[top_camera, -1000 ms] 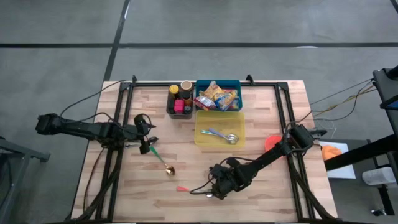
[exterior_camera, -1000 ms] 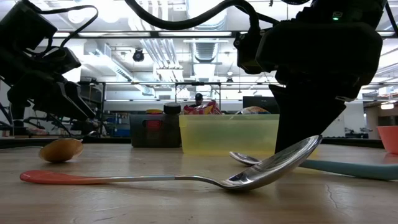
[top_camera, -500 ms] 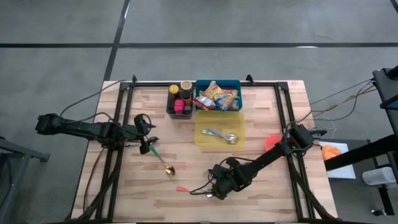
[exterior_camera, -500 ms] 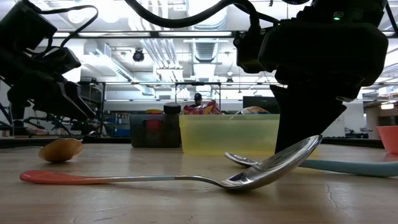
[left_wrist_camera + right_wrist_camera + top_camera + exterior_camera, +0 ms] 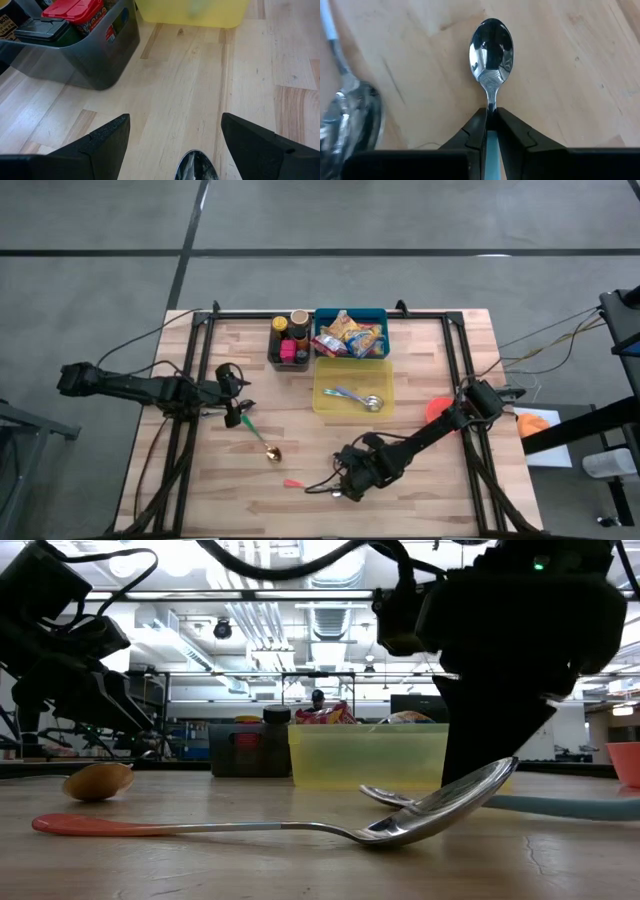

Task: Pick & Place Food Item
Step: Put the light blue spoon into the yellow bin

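My right gripper (image 5: pixel 348 485) (image 5: pixel 491 111) stands at the table's near middle, shut on a blue-handled spoon (image 5: pixel 491 47) whose bowl points away from the fingers. Beside it lies a red-handled spoon (image 5: pixel 200 827), its bowl (image 5: pixel 350 115) next to the held one. Food packets (image 5: pixel 350 335) fill the blue bin at the far edge. My left gripper (image 5: pixel 236 395) (image 5: pixel 175 145) hangs open at the left. A green-handled spoon with a gold bowl (image 5: pixel 272 452) lies just beyond it. My right gripper pinches the blue-handled spoon at its neck (image 5: pixel 491 104), where the steel stem meets the blue handle, between the two fingertips. The fingers come steeply from above, and the handle runs back between them. The bowl (image 5: pixel 385 795) and the handle (image 5: pixel 560 808) lie low on the tabletop.
A yellow bin (image 5: pixel 352 388) holding spoons stands in the middle, a dark bin with jars (image 5: pixel 288 345) at the far side, and a red bowl (image 5: pixel 437 408) at the right. Bare wood lies at the near left and near right.
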